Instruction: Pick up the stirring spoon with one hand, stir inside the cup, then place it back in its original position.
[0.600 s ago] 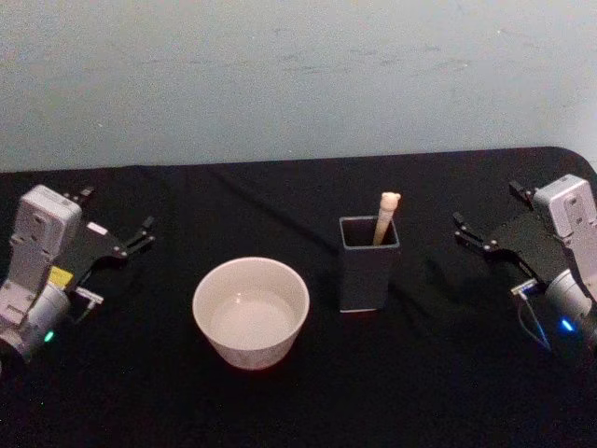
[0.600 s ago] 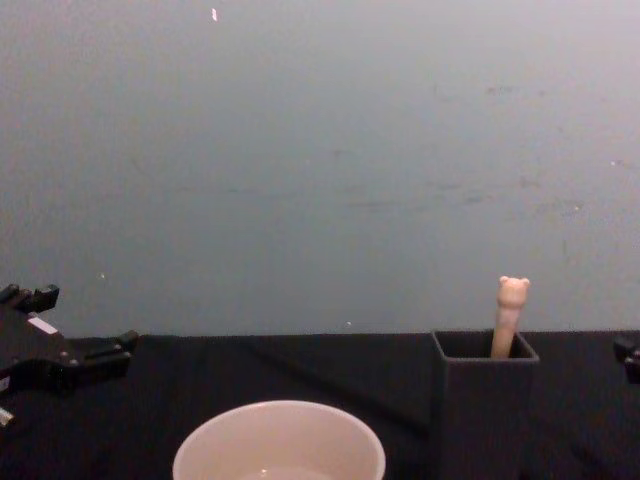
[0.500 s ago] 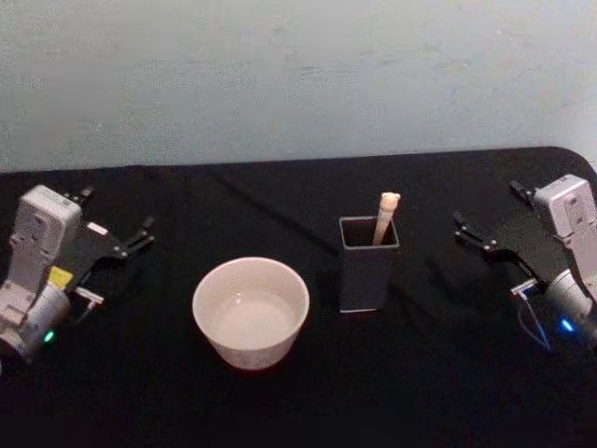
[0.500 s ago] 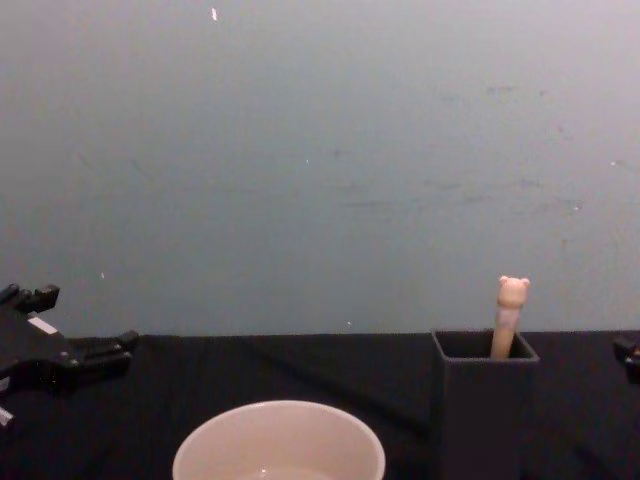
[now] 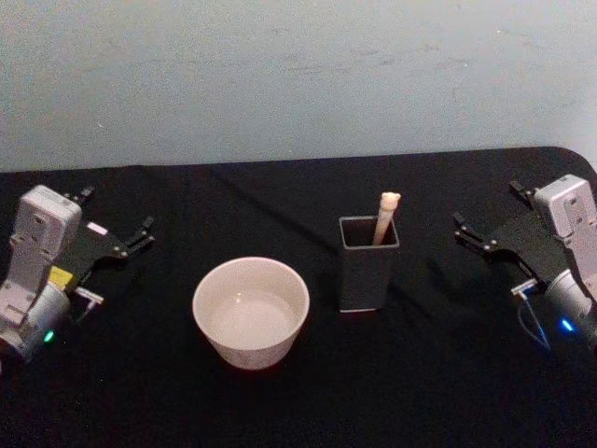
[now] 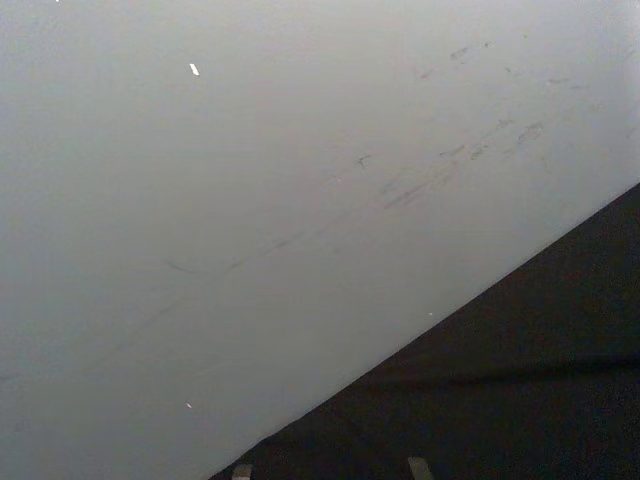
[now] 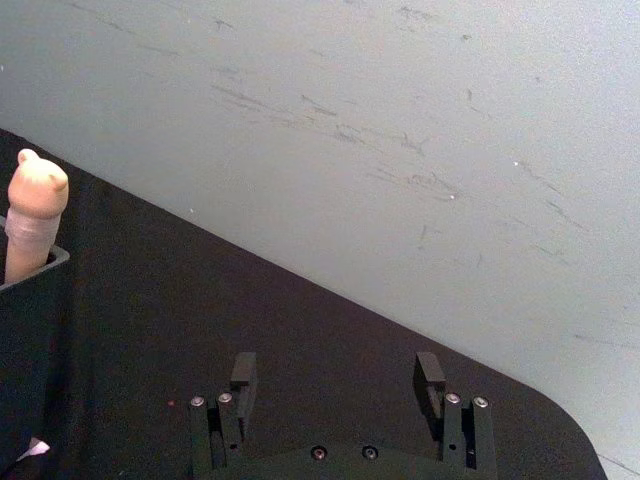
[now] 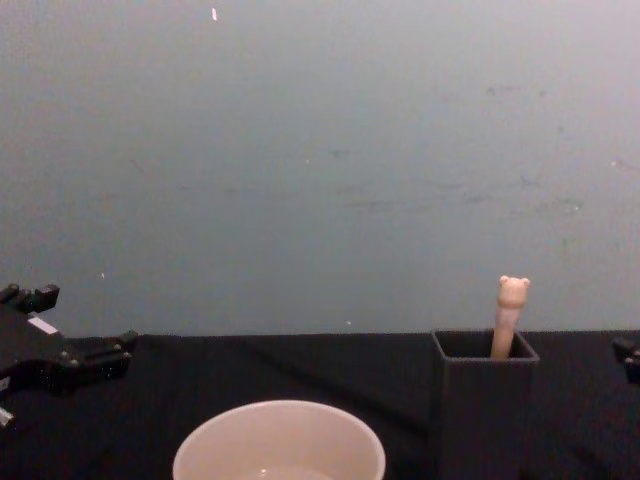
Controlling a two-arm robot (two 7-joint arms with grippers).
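The stirring spoon (image 5: 386, 215) stands in the dark grey square holder (image 5: 367, 271), its cream handle and bear head (image 8: 511, 300) sticking out above the mouth. The bowl of the spoon is hidden inside. Left of the holder sits the wide cream-white cup (image 5: 250, 353), also low in the chest view (image 8: 280, 430). My left gripper (image 5: 116, 213) rests open at the table's left side, well away from the cup. At the right side my right gripper (image 5: 487, 205) is open and apart from the holder. In the right wrist view its open fingers (image 7: 243, 378) point past the spoon (image 7: 35, 215).
A black cloth (image 5: 438, 373) covers the table, and a pale blue-grey wall (image 5: 298, 75) rises just behind its far edge. Bare cloth lies between each gripper and the two vessels. The table's right rear corner (image 5: 574, 154) is rounded.
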